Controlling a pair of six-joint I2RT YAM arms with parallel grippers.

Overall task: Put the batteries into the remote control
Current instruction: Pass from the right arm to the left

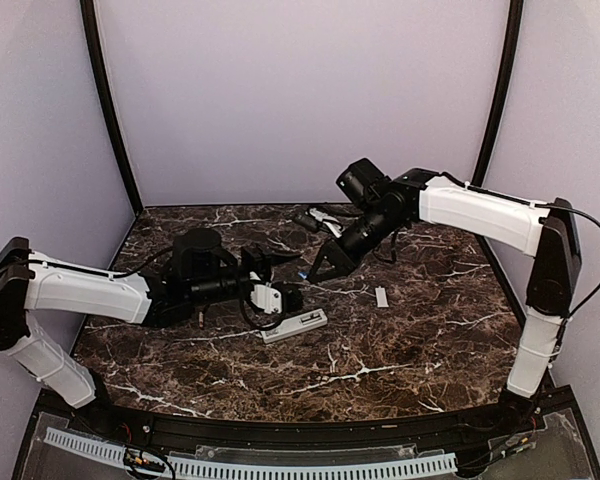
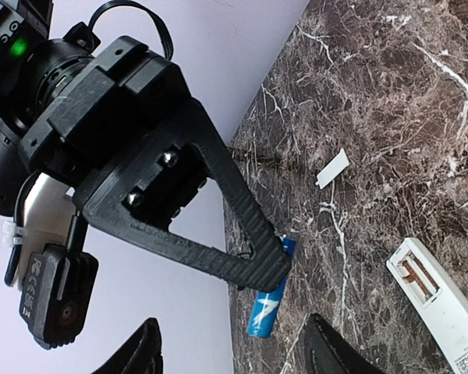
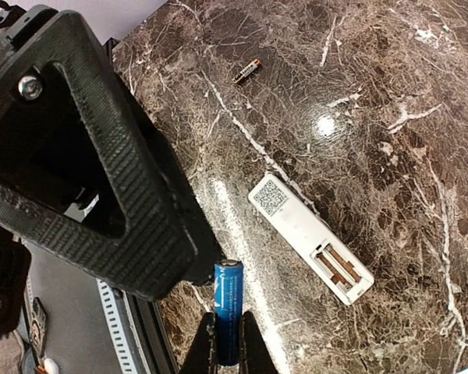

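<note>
The white remote control (image 1: 295, 325) lies back up on the marble table, its battery recess open and empty (image 3: 342, 269); it also shows in the left wrist view (image 2: 441, 300). My right gripper (image 3: 228, 331) is shut on a blue battery (image 3: 228, 300), holding it well above the table behind the remote. The same battery shows at the right fingers' tip in the left wrist view (image 2: 267, 302). My left gripper (image 2: 234, 354) is open and empty, right beside the right gripper (image 1: 318, 272). A second small cylinder, dark with an orange end (image 3: 246, 71), lies apart on the table.
The small pale grey cover piece (image 1: 381, 297) lies flat to the right of the remote and shows in the left wrist view (image 2: 332, 168). Purple walls enclose the table on three sides. The two grippers are close together near the table's middle.
</note>
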